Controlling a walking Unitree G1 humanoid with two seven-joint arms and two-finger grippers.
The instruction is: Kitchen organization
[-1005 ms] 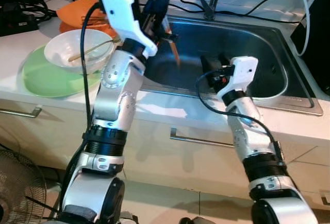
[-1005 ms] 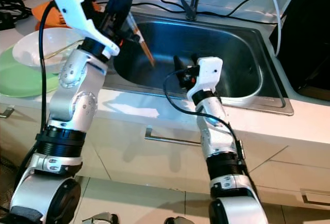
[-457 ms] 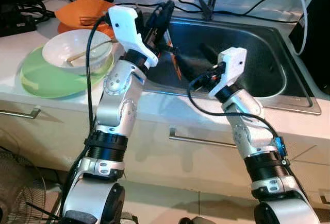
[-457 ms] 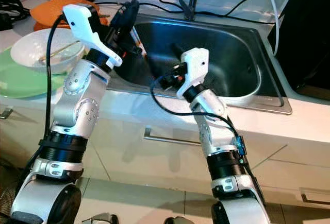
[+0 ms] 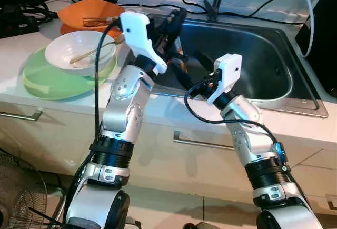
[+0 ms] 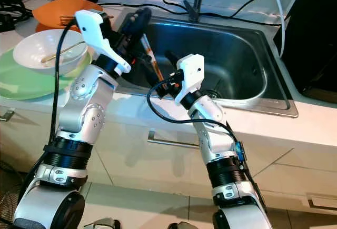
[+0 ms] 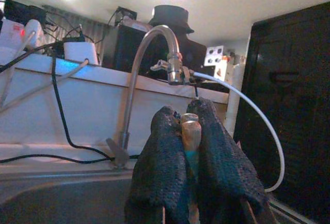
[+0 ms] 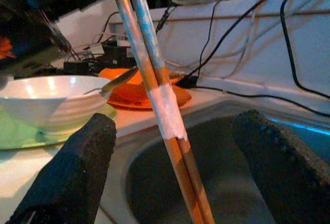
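Observation:
A pair of orange-brown chopsticks (image 5: 180, 67) with a pale tape band hangs over the left rim of the steel sink (image 5: 253, 55). My left gripper (image 5: 175, 20) is shut on their upper end; the left wrist view shows the chopstick tops (image 7: 190, 128) pinched between the black fingers. My right gripper (image 5: 194, 74) is open at the lower part of the sticks. In the right wrist view the chopsticks (image 8: 154, 80) cross the gap between its two pads (image 8: 77, 167) without touching either.
A white bowl (image 5: 79, 52) holding a utensil sits on a green plate (image 5: 47, 79) left of the sink, with an orange plate (image 5: 87, 13) behind. The faucet (image 5: 213, 8) and cables line the back wall. A black appliance (image 5: 324, 34) stands at the right.
My right gripper has swung left from the sink's middle up to the chopsticks. My left gripper has come down and rightward with the sticks still in it.

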